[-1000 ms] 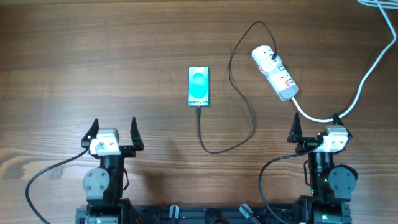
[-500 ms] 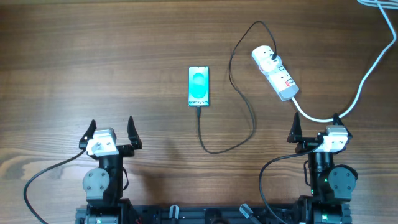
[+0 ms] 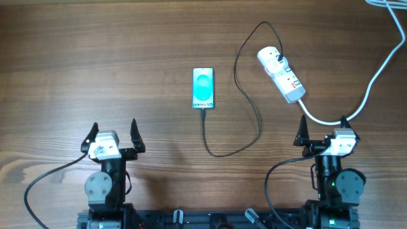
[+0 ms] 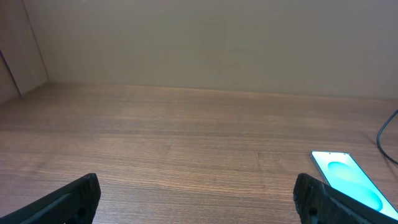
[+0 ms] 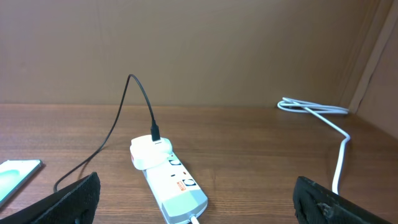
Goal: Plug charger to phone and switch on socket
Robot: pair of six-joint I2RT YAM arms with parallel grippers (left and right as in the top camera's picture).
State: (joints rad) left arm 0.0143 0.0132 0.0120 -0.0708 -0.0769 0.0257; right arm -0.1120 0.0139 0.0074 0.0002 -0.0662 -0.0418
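Observation:
The phone lies flat mid-table with its cyan screen up; it also shows in the left wrist view and the right wrist view. The charger cable runs from the phone's near edge in a loop to a plug on the far end of the socket. In the right wrist view the black cable enters a white plug on the socket. My left gripper is open and empty, near and left of the phone. My right gripper is open and empty, just short of the socket.
The socket's thick white cord curves past my right gripper and off the far right corner; it also shows in the right wrist view. Walls stand behind the table and at both sides.
My left gripper has barely moved. The phone, cable, socket and right gripper have not moved.

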